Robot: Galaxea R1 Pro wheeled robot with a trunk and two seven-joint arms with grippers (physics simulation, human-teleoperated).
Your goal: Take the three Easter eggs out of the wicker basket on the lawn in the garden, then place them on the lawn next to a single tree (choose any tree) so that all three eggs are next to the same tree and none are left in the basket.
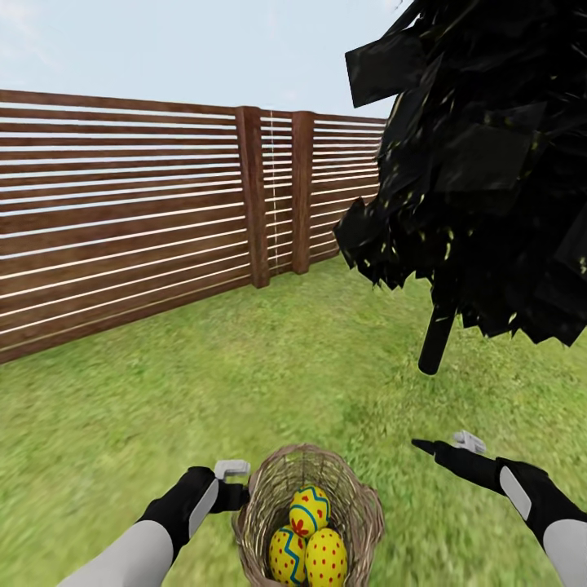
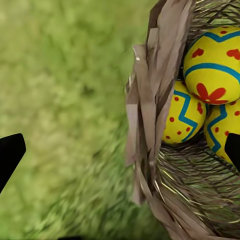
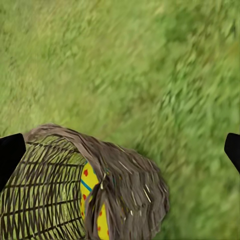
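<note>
Left gripper (image 1: 236, 483) spread wide, empty, just beside wicker basket (image 1: 359, 509) rim. Right gripper (image 1: 444, 447) also spread, empty, off to basket's other side. Three Easter eggs (image 1: 309, 538) inside basket on lawn (image 1: 204, 383).

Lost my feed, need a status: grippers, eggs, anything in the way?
Left gripper open, straddling basket rim. Right gripper open, empty, over grass. Three eggs in basket. Nothing blocking.
</note>
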